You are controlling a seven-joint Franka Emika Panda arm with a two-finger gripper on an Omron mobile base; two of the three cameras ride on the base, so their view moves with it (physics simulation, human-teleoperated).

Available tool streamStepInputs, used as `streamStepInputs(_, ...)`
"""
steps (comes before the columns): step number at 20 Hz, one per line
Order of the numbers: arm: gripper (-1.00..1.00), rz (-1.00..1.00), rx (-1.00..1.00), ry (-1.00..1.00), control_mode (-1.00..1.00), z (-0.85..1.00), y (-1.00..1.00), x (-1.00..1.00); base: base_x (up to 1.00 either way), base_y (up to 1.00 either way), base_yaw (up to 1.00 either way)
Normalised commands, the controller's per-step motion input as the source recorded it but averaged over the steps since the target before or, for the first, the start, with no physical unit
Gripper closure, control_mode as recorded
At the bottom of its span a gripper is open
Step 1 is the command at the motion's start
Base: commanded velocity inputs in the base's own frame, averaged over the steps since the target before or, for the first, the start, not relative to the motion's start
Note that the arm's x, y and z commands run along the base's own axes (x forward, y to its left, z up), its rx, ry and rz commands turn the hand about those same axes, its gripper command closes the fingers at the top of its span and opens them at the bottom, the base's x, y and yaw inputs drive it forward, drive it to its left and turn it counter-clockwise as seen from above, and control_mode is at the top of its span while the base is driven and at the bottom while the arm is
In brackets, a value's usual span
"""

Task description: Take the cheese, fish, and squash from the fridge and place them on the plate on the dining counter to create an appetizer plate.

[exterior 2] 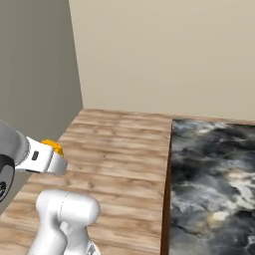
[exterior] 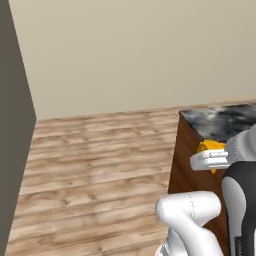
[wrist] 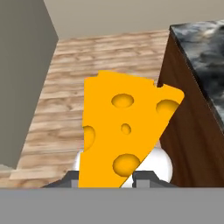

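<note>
The cheese (wrist: 124, 133) is pinched between the fingers of the gripper (wrist: 105, 177) and carried above the wooden floor (exterior: 95, 165), just beside the brown end of the dining counter (exterior 2: 214, 169). The wedge could be knocked loose if it is swung into the counter's edge before being lifted higher.

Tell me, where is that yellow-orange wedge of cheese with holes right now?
The yellow-orange cheese wedge is held in the robot's gripper, in the air above the wooden floor, just left of the marbled dining counter's brown wooden side.
</note>
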Motion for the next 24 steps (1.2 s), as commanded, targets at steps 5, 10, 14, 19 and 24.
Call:
streamStepInputs(5, 1.0, 0.0, 0.0, 0.0, 1.0, 0.0, 0.0, 0.0, 1.0, 0.0, -0.07)
streamStepInputs(10, 1.0, 0.0, 0.0, 0.0, 1.0, 0.0, 0.0, 0.0, 1.0, 0.0, -0.13)
streamStepInputs(14, 1.0, 0.0, 0.0, 0.0, 1.0, 0.0, 0.0, 0.0, 1.0, 0.0, -0.14)
streamStepInputs(19, 1.0, 0.0, 0.0, 0.0, 1.0, 0.0, 0.0, 0.0, 0.63, -0.01, -0.35)
streamStepInputs(24, 1.0, 0.0, 0.0, 0.0, 1.0, 0.0, 0.0, 0.0, 0.2, -0.02, -0.61)
